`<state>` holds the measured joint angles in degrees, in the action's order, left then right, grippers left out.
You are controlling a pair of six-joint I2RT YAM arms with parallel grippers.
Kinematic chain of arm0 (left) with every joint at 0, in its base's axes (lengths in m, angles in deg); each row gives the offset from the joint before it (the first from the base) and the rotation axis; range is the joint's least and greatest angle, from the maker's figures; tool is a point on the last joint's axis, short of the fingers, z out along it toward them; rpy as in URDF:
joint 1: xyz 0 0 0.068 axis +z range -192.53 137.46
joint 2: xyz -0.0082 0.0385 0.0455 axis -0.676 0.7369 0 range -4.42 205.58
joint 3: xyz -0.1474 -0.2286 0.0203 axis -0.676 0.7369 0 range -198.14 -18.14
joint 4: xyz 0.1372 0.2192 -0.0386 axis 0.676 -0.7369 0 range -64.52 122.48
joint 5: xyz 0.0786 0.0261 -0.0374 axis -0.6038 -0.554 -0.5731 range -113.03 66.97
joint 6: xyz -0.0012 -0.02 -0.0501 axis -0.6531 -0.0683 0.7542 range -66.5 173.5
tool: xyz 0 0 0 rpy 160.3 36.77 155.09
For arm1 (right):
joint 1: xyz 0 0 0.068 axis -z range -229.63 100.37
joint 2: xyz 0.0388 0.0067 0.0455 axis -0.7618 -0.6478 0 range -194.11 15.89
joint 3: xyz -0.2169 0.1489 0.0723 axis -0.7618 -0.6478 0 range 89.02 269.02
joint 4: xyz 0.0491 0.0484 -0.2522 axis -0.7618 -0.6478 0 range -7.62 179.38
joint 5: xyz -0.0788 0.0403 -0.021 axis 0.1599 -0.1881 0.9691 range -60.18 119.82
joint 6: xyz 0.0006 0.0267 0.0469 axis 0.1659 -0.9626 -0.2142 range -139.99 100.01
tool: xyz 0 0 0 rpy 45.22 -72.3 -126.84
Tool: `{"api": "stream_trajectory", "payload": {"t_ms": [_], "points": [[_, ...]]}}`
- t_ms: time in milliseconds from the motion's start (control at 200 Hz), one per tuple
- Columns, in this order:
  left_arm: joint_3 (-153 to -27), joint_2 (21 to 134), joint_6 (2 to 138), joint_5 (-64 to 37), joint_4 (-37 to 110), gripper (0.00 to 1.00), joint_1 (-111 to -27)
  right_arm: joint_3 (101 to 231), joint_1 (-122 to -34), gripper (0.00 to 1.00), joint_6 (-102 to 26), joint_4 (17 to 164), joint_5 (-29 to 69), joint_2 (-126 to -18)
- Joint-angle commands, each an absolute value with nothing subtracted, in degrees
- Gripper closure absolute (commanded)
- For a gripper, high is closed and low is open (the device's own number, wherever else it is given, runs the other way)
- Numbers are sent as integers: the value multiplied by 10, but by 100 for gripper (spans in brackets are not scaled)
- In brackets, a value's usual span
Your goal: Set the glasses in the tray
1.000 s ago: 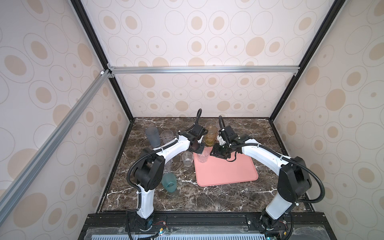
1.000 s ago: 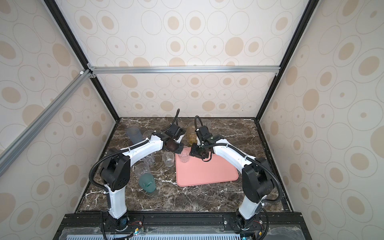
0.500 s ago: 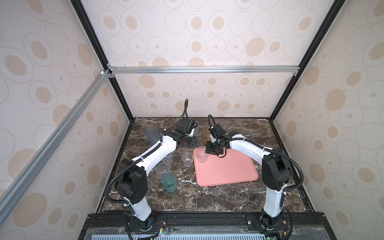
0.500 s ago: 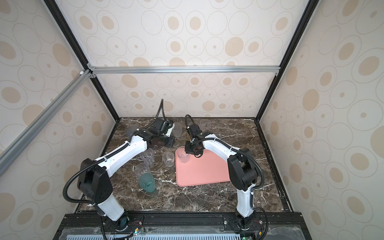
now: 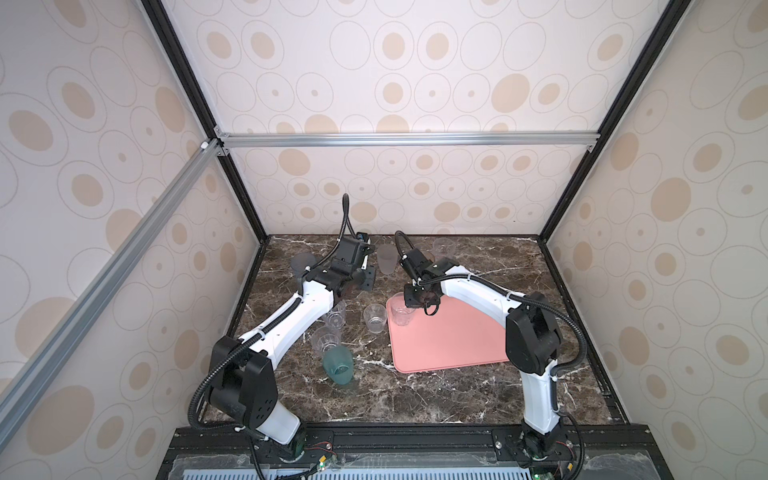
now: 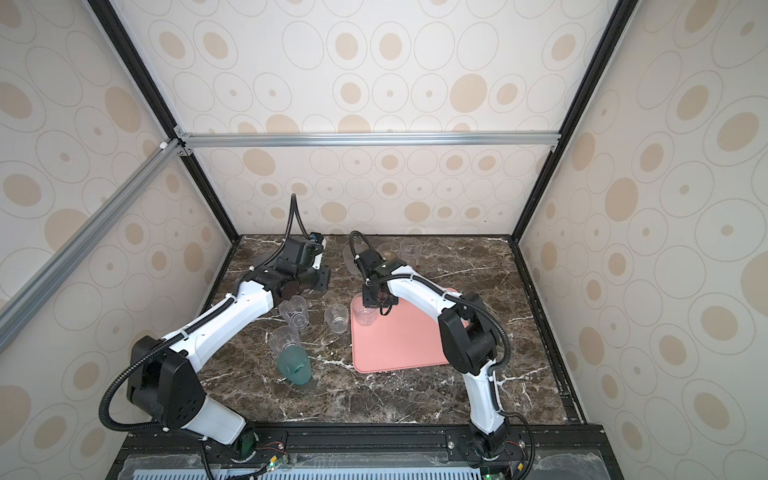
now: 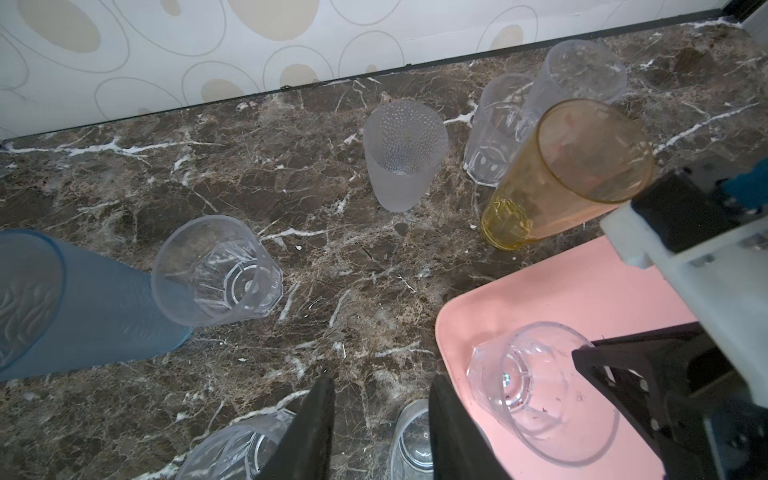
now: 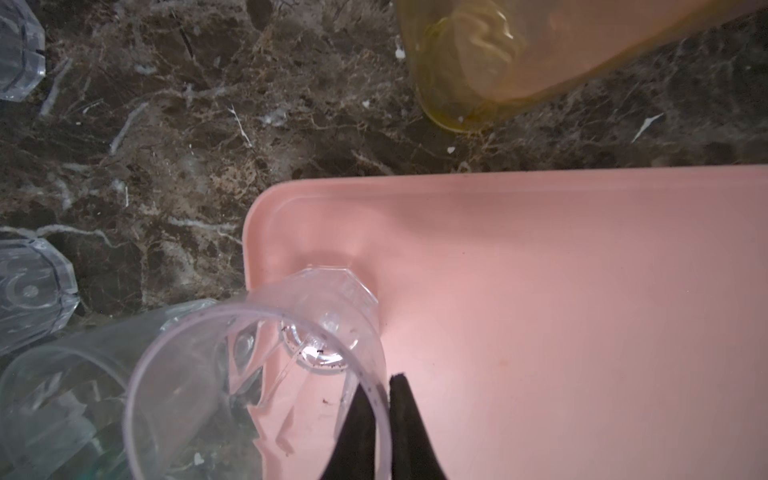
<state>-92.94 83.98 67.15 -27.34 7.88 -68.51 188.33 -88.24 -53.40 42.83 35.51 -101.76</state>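
Both top views looked down from high above the front of the enclosure toward the back wall (image 5: 415, 195). They were far enough to take in the whole marble surface (image 5: 457, 395) and the pink tray (image 5: 449, 345), and they shared nearly the same scene, only a little shifted sideways. The left wrist camera looked steeply down from close over the surface. The right wrist camera was even nearer. Both wrist views shared one tray corner, the clear glass (image 8: 257, 374) standing there and an amber glass (image 7: 569, 174).

It was a robot lab cell: oval-patterned panels (image 5: 415, 62) and aluminium rails (image 5: 407, 139) boxed in a marble bench (image 5: 457, 395) with two white arms (image 5: 286, 322) bolted at its front.
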Motion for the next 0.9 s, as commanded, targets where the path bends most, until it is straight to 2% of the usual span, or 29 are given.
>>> {"api": "stream_trajectory", "payload": {"t_ms": [0,570,665,745,830,895], "points": [[-928,838,659,-288,87,62,-684,1909,-883,90,-523,397,387,-1034],[-921,835,661,-295,93,62,-681,1967,-884,90,-513,404,398,-1090],[-926,835,658,-306,83,61,-679,1984,-883,82,-512,388,389,-1094],[-936,831,652,-324,66,60,-672,1997,-883,71,-506,375,370,-1083],[-944,823,648,-340,52,49,-656,2007,-885,62,-497,370,344,-1055],[-947,817,647,-340,42,47,-641,2006,-886,59,-494,370,333,-1028]]}}
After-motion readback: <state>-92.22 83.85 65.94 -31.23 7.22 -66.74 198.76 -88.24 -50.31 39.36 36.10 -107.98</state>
